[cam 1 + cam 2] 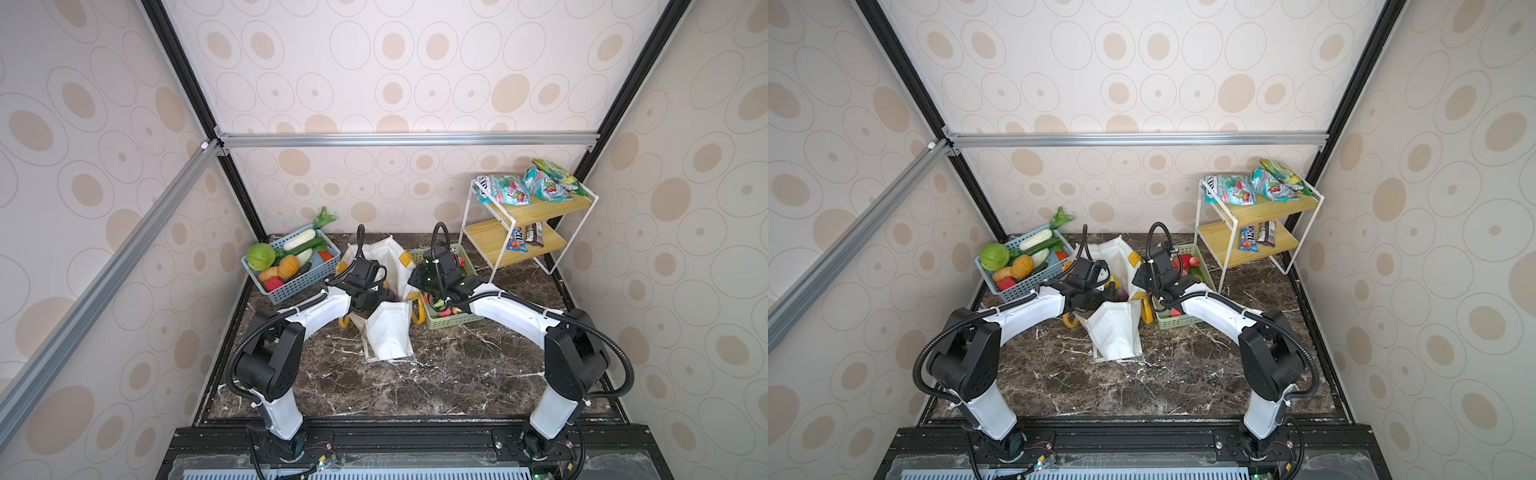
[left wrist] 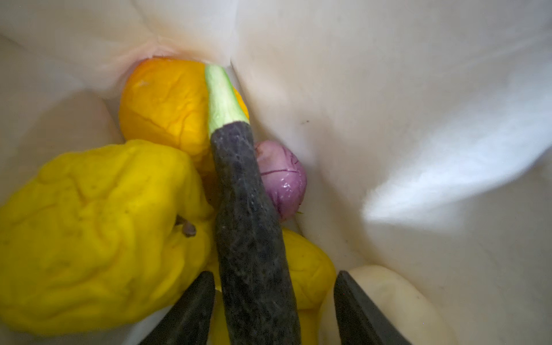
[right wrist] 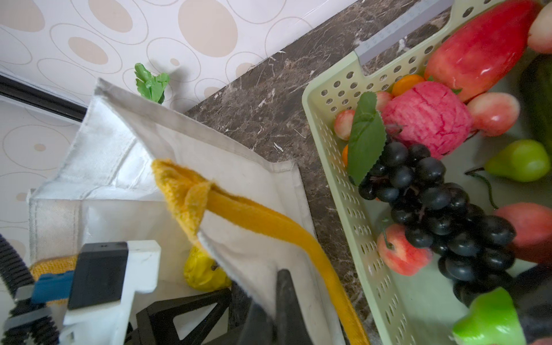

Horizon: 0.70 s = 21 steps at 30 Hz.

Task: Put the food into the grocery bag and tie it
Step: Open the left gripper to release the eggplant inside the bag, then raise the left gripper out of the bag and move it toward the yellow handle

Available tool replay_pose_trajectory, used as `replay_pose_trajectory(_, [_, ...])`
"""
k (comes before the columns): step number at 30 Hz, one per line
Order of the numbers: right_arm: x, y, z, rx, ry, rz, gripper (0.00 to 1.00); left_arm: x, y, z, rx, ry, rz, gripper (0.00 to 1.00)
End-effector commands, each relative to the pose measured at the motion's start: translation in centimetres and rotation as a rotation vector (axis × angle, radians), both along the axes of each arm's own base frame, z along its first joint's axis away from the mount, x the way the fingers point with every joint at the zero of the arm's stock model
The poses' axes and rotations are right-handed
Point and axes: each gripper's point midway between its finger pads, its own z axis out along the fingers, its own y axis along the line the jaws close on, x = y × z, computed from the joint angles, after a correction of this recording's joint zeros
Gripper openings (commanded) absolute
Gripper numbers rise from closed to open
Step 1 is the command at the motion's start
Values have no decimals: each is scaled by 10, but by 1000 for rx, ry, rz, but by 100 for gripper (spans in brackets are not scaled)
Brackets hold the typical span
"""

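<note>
The cream grocery bag [image 1: 390,332] [image 1: 1115,332] stands open mid-table between both arms. My left gripper [image 2: 274,273] reaches down inside it, jaws open. A dark purple eggplant [image 2: 248,224] lies loose between the fingers, with a gap on each side. Under it rest an orange [image 2: 167,101], a yellow fruit [image 2: 95,233], a purple onion [image 2: 283,179] and a pale white piece [image 2: 388,298]. My right gripper [image 3: 273,286] is shut on the bag's fabric rim [image 3: 254,254], beside a yellow-orange handle [image 3: 268,218].
A blue basket [image 1: 299,286] of vegetables stands left of the bag. A green basket [image 3: 343,179] [image 1: 453,322] with grapes, apples and pears sits against its right side. At the back right a white rack [image 1: 528,224] holds snack packets and candy bars.
</note>
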Motion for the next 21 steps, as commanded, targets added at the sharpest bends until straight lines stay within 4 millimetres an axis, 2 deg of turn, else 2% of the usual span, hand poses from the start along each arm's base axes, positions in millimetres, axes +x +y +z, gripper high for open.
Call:
replay_pose_trajectory(1, [2, 6, 11, 13, -30, 7, 0, 8, -7, 22, -38, -26, 11, 67])
replay_pose_trajectory(4, [1, 7, 13, 9, -31, 19, 0, 12, -11, 38, -63, -46, 6, 69])
replay_pose_trajectory(12, [-1, 19, 16, 7, -34, 73, 0, 31, -7, 101, -126, -139, 13, 73])
replay_pose_trajectory(18, [-4, 17, 16, 10, -41, 61, 0, 31, -6, 142, -201, -189, -47, 75])
replay_pose_trajectory(21, [-4, 13, 16, 3, -43, 43, 0, 34, 5, 161, -241, -216, -39, 76])
